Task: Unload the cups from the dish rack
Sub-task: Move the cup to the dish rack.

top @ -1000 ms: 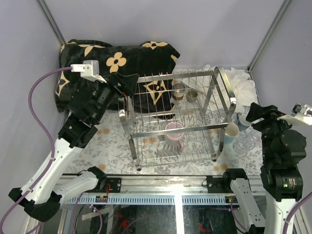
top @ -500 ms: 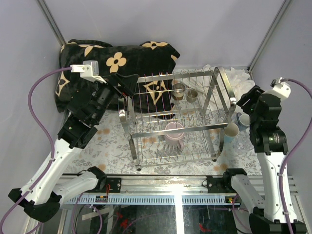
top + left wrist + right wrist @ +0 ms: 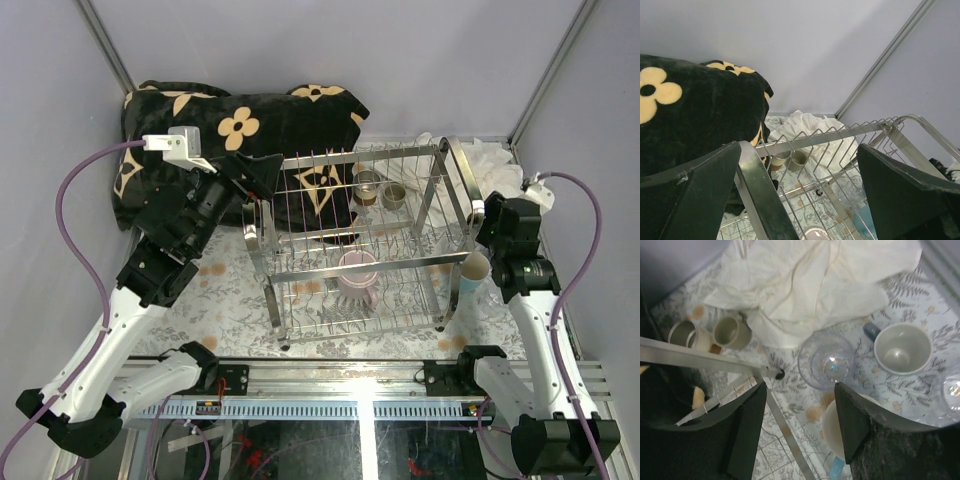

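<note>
The chrome wire dish rack (image 3: 420, 262) stands mid-table, its top rail (image 3: 840, 135) showing in the left wrist view. A pink-mauve mug (image 3: 357, 274) sits upside down on its lower tier. Two beige cups (image 3: 380, 190) stand just behind the rack. My left gripper (image 3: 258, 172) hangs open and empty above the rack's left end. My right gripper (image 3: 800, 425) is open and empty, hovering beside the rack's right end over a clear glass (image 3: 826, 365), a grey-blue mug (image 3: 902, 347) and a cream-lined light blue cup (image 3: 845, 432). Another clear glass (image 3: 952, 390) peeks in at the right edge.
A black blanket with cream flowers (image 3: 240, 125) lies at the back left. A crumpled white cloth (image 3: 810, 285) lies at the back right, behind the unloaded cups. Enclosure walls close in on both sides and behind.
My right arm has swung left and away from the near right corner to the rack's right end. The left arm has barely moved.
</note>
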Tool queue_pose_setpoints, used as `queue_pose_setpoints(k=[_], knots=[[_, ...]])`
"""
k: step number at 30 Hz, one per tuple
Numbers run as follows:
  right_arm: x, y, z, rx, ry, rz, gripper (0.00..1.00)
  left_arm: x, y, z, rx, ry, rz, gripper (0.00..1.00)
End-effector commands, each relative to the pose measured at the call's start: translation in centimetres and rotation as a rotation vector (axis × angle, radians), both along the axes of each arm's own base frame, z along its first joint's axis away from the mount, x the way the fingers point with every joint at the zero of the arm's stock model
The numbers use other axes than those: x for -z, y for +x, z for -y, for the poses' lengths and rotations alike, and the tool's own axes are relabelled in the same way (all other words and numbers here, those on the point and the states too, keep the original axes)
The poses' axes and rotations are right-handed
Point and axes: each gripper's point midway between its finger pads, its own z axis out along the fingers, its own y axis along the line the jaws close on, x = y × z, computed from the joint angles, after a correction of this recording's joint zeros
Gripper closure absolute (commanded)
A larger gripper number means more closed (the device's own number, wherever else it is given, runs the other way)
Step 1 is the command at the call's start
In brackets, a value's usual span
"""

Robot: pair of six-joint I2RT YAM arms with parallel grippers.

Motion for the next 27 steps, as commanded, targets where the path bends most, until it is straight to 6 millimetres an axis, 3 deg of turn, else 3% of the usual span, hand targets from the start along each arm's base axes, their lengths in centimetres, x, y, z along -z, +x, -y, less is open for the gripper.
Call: queue_pose_setpoints(k=[1,9,20,27], knots=[[1.7,1.1,-1.7,-0.071,0.081,0.038,0.36,1.9,-0.1,0.6,0.029,0.022,-0.053,0.0],[5.0,0.8,-4.8,-0.204,0.202,0.048,0.36,2.0,0.0,0.5,0.022,0.025,-0.053,0.0],[6.3,-0.2,-8.5,-0.359,0.348,0.064,0.36,2.1,0.2,0.4,0.022,0.021,-0.057,0.0],[7.4,-0.8,-9.7,-0.414,0.4,0.056,0.36,2.1,0.3,0.5,0.024,0.019,-0.058,0.0]])
